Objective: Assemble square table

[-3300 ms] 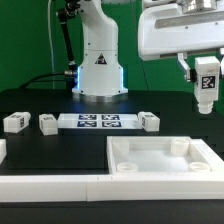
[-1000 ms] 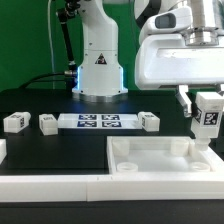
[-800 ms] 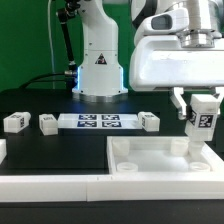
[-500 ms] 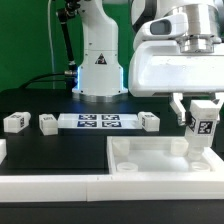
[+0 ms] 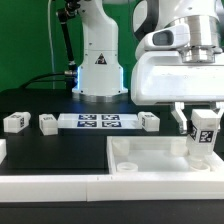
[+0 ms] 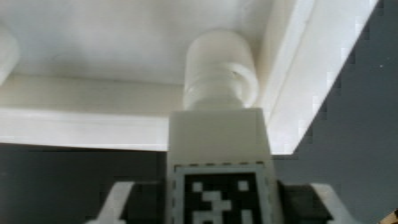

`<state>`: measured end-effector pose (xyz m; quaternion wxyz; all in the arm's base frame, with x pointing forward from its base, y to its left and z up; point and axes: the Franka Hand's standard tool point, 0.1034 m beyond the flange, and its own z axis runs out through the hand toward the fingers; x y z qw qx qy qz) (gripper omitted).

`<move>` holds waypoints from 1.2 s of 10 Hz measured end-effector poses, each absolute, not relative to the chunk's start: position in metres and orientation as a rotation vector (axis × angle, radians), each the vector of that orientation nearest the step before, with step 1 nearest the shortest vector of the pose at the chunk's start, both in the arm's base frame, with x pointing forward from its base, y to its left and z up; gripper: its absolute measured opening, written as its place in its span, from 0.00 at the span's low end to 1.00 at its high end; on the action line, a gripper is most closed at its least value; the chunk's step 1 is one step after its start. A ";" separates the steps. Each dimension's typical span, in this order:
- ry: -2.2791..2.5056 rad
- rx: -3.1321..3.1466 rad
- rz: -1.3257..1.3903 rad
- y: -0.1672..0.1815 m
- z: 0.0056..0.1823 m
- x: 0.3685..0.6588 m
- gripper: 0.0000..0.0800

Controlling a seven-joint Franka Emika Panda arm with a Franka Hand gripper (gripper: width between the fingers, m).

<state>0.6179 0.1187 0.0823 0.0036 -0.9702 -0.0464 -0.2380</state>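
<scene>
Exterior view: the gripper (image 5: 203, 120) is clamped on a leg (image 5: 206, 138). The leg is held upright, with its lower end at the near corner of the panel (image 5: 150, 170) on the exterior view's right. The panel lies along the counter's near edge. Spare legs (image 5: 48, 123) sit by the marker board (image 5: 100, 122), further back.

Wrist view: the leg's peg (image 6: 222, 70) points into the rim corner, but I cannot tell whether it is seated.

To do this well, I would keep the leg vertical, centre the peg first, then lower it slowly without shoving the panel.
</scene>
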 end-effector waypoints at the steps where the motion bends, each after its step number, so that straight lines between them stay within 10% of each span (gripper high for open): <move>1: -0.148 -3.040 -0.745 0.120 0.082 0.618 0.36; 12: -0.124 -3.041 -0.746 0.121 0.068 0.619 0.37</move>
